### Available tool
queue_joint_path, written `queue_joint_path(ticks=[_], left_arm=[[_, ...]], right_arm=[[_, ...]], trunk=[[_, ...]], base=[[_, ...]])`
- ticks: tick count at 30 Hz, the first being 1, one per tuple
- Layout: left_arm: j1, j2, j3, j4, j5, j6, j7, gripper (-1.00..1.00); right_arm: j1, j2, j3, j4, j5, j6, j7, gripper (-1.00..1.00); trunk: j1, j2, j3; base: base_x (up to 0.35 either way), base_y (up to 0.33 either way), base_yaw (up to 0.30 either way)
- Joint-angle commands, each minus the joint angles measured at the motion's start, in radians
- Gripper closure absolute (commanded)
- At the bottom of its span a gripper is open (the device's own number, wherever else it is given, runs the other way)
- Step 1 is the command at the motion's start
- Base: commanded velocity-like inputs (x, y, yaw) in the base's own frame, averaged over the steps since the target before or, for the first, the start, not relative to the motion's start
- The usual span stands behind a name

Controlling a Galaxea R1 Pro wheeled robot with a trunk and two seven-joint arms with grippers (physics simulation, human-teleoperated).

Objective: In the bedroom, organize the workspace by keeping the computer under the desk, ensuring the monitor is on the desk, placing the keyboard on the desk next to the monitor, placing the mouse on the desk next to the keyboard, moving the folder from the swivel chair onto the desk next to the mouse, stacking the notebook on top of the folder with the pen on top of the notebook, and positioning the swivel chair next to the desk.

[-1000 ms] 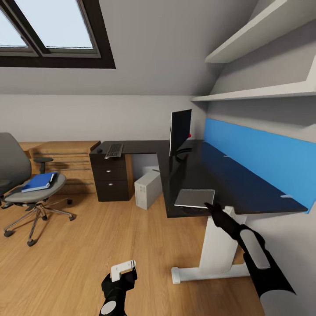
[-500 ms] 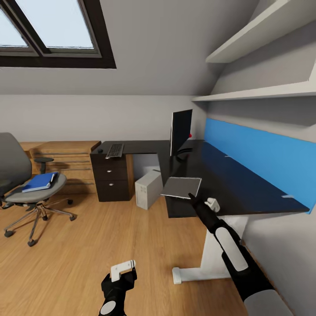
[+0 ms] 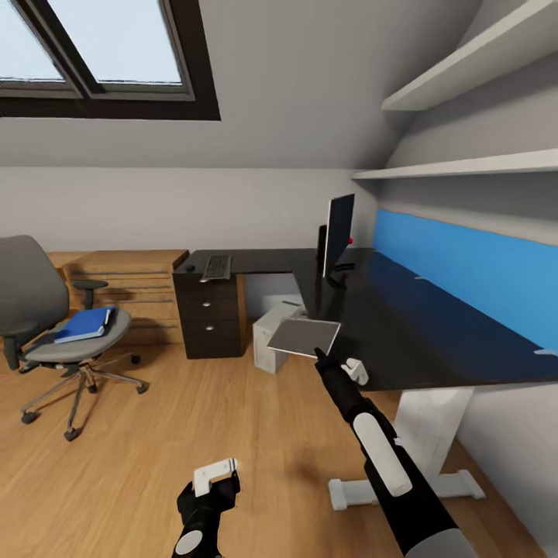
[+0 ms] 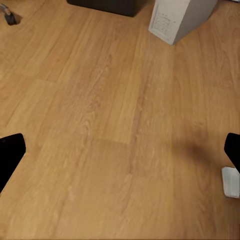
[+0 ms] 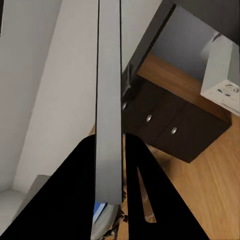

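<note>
- Right wrist view: the right gripper (image 5: 109, 145) has its two black fingers closed on the near end of the notebook (image 5: 109, 75), which is seen edge-on as a thin grey slab running away from the camera.
- Head view: the right gripper (image 3: 319, 355) holds the notebook (image 3: 304, 337) roughly flat in the air, just off the near corner of the desk (image 3: 411, 333). It partly overlaps the computer (image 3: 267, 349), which stands on the floor behind it.
- The left gripper (image 3: 208, 488) hangs low over the wooden floor. In its wrist view its fingertips stand wide apart with nothing between them (image 4: 120, 150).
- Step in hand, as I judge it: carrying the notebook. Its place is on top of the folder (image 3: 84, 324), which lies on the seat of the swivel chair (image 3: 46, 310), well apart to the left and not yet on the desk.
- The next move calls for keeping the cover level and swinging it clear of the desk's front edge, with the folder staying on the chair seat.
- Edges: the desk corner and the white desk leg (image 3: 422, 434) sit close to the right arm.
- The floor between chair and desk is open.
- The keyboard (image 3: 217, 266) and the mouse (image 3: 189, 268) lie on the far wing, and the monitor (image 3: 339, 232) stands at the inner corner.
</note>
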Motion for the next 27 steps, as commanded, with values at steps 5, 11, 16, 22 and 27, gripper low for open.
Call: queue_joint_path(ticks=[5, 11, 16, 22, 27], left_arm=[[-0.001, 0.001, -0.001, -0.002, 0.005, 0.004, 0.006, -1.0], [-0.001, 0.0, -0.001, -0.002, 0.005, 0.004, 0.006, -1.0], [-0.001, -0.003, -0.008, 0.003, 0.002, 0.005, 0.01, -1.0], [-0.001, -0.003, -0.008, 0.003, 0.0, 0.005, 0.009, -1.0], [-0.001, -0.003, -0.008, 0.003, 0.001, 0.005, 0.009, -1.0]], right_arm=[[0.0, -0.002, -0.001, -0.003, -0.01, 0.003, 0.0, 1.0], [0.0, 0.003, 0.001, 0.0, -0.01, -0.007, -0.002, 1.0], [0.0, 0.006, 0.003, 0.004, -0.013, -0.077, -0.004, 1.0], [0.0, 0.006, 0.004, 0.006, -0.012, -0.108, -0.004, 1.0], [0.0, 0.005, 0.003, 0.008, -0.012, -0.109, -0.004, 1.0]], trunk=[[-0.019, 0.035, 0.015], [-0.042, 0.077, 0.033], [-0.046, 0.084, 0.038], [-0.046, 0.084, 0.045], [-0.046, 0.084, 0.048]], base=[[0.034, 0.306, 0.0], [0.004, 0.247, 0.0], [0.077, 0.045, 0.018], [0.312, 0.0, 0.11], [0.337, 0.0, 0.071]])
